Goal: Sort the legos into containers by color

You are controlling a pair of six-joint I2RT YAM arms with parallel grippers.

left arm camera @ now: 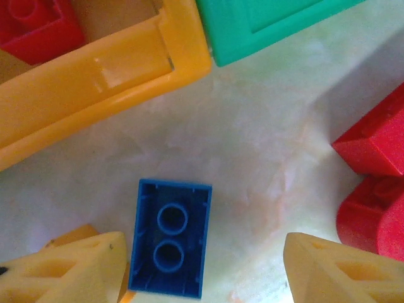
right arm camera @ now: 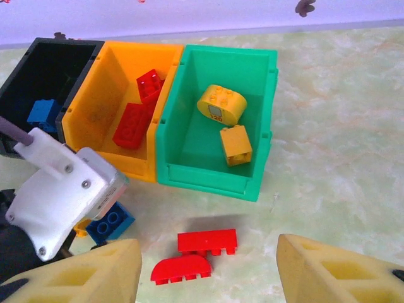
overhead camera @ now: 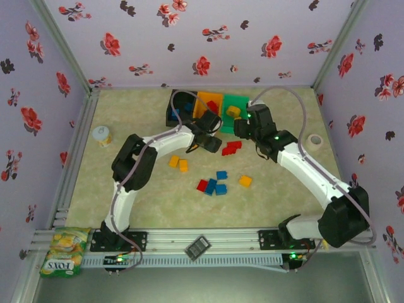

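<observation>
Just before the orange bin (left arm camera: 95, 82), on the counter (left arm camera: 265, 158), a blue lego (left arm camera: 169, 237) lies inside the left claw (left arm camera: 202, 265) — spread apart, gripping nothing. The right claw (right arm camera: 205, 252) — also spread, empty — hangs above two red legos (right arm camera: 207, 242) near the green bin (right arm camera: 208, 170).

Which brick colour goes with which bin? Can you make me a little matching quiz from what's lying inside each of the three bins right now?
Bins:
1. black bin
2. orange bin
3. green bin

Lying inside:
A. yellow bricks
B. blue brick
C. red bricks

Pairs: 1-B, 2-C, 3-A
</observation>
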